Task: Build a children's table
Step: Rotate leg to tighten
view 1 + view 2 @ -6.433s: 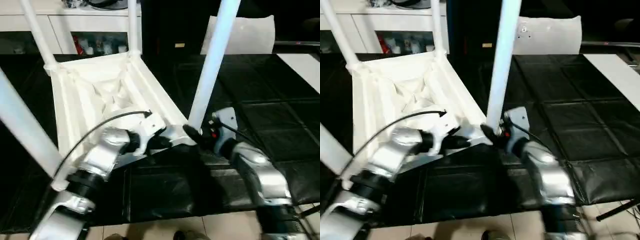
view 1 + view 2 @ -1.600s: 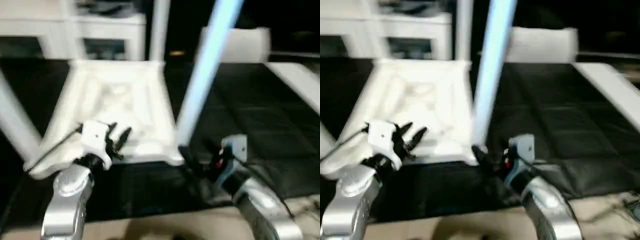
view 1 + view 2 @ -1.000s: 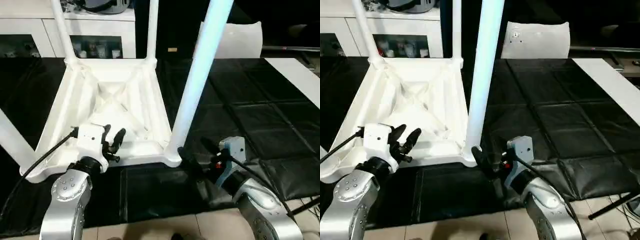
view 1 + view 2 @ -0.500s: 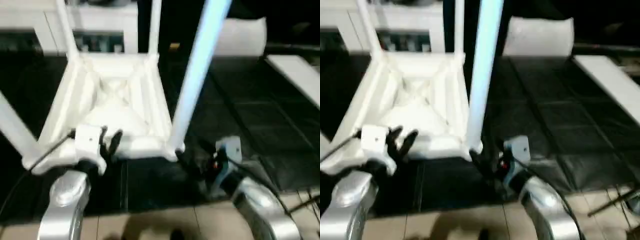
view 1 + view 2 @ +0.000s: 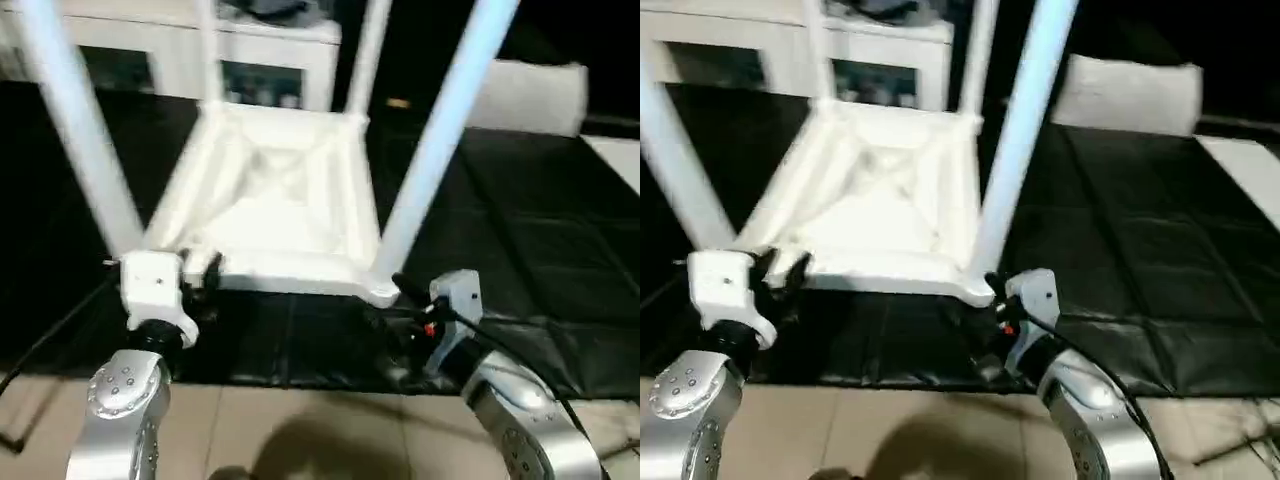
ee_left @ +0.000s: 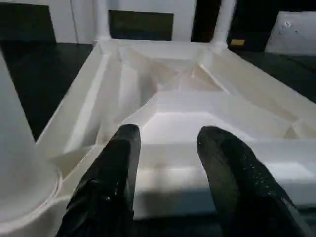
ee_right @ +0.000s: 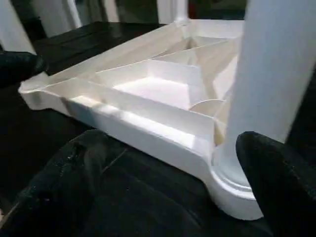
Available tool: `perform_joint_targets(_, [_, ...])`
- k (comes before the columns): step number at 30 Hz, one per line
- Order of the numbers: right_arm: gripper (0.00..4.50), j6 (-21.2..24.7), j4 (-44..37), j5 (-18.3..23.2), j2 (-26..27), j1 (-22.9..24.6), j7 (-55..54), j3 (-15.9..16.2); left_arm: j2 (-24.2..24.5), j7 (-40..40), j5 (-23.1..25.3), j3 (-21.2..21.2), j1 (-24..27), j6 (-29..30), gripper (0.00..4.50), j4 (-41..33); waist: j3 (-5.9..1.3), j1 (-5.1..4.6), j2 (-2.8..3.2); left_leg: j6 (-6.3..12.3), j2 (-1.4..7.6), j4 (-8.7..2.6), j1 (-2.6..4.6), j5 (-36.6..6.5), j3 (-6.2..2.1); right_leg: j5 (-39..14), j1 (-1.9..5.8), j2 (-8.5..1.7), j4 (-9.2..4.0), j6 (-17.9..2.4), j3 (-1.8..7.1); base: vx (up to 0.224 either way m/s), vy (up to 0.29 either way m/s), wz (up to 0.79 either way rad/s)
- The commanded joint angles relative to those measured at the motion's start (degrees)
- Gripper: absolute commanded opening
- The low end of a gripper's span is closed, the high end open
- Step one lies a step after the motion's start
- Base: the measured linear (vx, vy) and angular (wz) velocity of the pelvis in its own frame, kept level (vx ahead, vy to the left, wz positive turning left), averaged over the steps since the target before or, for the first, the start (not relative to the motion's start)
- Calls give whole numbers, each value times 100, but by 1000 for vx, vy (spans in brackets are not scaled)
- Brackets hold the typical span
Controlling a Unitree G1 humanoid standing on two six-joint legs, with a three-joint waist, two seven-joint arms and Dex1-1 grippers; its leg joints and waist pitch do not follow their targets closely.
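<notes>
Upside-down white plastic tabletop lying on the black padded bench, ribbed underside facing up: raised rim all round, diagonal ribs crossing toward a flat middle panel. Four smooth white tubular legs standing up out of the round corner sockets: near right leg, near left leg, far left leg, far right leg. Looks glossy and clean, near rim edge running along the bench's front side. Left gripper just in front of the near rim, close to the near left socket, black jaws apart with nothing between them. Right gripper low by the near right socket, jaws spread wide either side of that corner, not closed on anything. Behind the bench, a white cabinet with dark glass fronts, plus a white chair back at the far right. Pale tiled floor below the bench edge.
</notes>
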Motion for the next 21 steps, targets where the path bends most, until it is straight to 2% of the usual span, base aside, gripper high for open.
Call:
perform_joint_targets(1, [450,-15,63,126,-98,-29,185,61,-19,125,-65,117,145,-92,236,-222,-267,-34,109,105,405,-516,47,-671,-207,1158,140,-578,-446,-948,277,18,59,-4])
perform_joint_targets(2, [450,-84,74,131,-152,-47,338,136,-71,253,-28,221,311,-50,236,-305,-280,-91,113,172,398,-497,46,-554,-198,1375,144,-572,-452,-963,272,0,0,0])
perform_joint_targets(4, [450,-131,99,140,-197,-84,462,189,-99,365,29,287,465,-89,263,-365,-244,-150,77,265,393,-498,28,-606,-167,1395,138,-580,-482,-982,286,0,0,0])
perform_joint_targets(6, [450,-143,137,133,-260,-156,598,250,-134,393,17,304,692,-341,271,-492,-231,-155,83,320,404,-492,42,-726,-149,1091,116,-598,-524,-993,305,0,0,0])
perform_joint_targets(7, [450,-120,159,154,-265,-198,639,256,-151,378,4,296,783,-457,277,-537,-220,-155,80,311,407,-500,42,-775,-145,1007,109,-597,-532,-992,311,0,0,0])
perform_joint_targets(9, [450,-108,219,195,-286,-306,752,273,-207,348,10,264,1045,-734,283,-650,-195,-139,70,245,427,-524,57,-1049,-141,514,88,-610,-575,-1003,323,0,0,0])
perform_joint_targets(11, [450,-287,540,-13,-190,-638,489,164,-295,397,146,261,1495,-1300,283,-758,-171,-164,15,196,435,-542,41,-1160,-129,179,71,-614,-596,-971,333,0,0,0])
perform_joint_targets(12, [450,-353,627,-65,-146,-709,376,107,-322,451,172,298,1535,-1371,283,-754,-173,-166,1,175,430,-539,47,-1168,-121,97,59,-610,-604,-954,334,0,0,0])
perform_joint_targets(13, [450,-353,627,-65,-146,-709,376,107,-322,451,172,298,1535,-1371,283,-754,-167,-165,17,141,425,-544,56,-1201,-118,4,45,-606,-605,-938,337,0,0,0])
perform_joint_targets(14, [450,-563,876,-205,-2,-879,-51,-107,-342,660,198,492,1398,-1294,283,-667,-170,-165,10,75,424,-541,75,-1257,-108,-109,24,-593,-614,-884,346,0,0,0])
perform_joint_targets(15, [450,-595,916,-222,21,-906,-117,-144,-339,691,200,524,1364,-1279,283,-647,-165,-166,9,7,410,-541,100,-1330,-95,-201,-18,-581,-614,-871,347,0,0,0])
perform_joint_targets(16, [450,-682,1017,-239,65,-969,-250,-240,-282,742,214,583,1260,-1266,283,-567,-165,-167,3,-13,405,-548,92,-1355,-103,-248,-5,-576,-618,-844,343,0,0,0])
perform_joint_targets(17, [450,-753,1086,-248,85,-1009,-330,-311,-196,753,238,601,1181,-1289,291,-469,-169,-150,-58,-44,402,-549,98,-1366,-100,-344,-7,-573,-624,-718,341,0,0,0])
perform_joint_targets(19, [450,-817,1164,-270,118,-1051,-456,-414,-107,698,197,630,1065,-1345,298,-325,-176,-146,-34,-60,396,-553,92,-1311,-105,-272,-6,-568,-608,-654,340,0,0,0])
perform_joint_targets(21, [450,-888,1252,-269,160,-1097,-609,-563,52,508,106,619,913,-1371,325,-122,-204,-143,-30,-89,394,-548,99,-1155,-104,92,-12,-553,-574,-601,336,0,0,0])
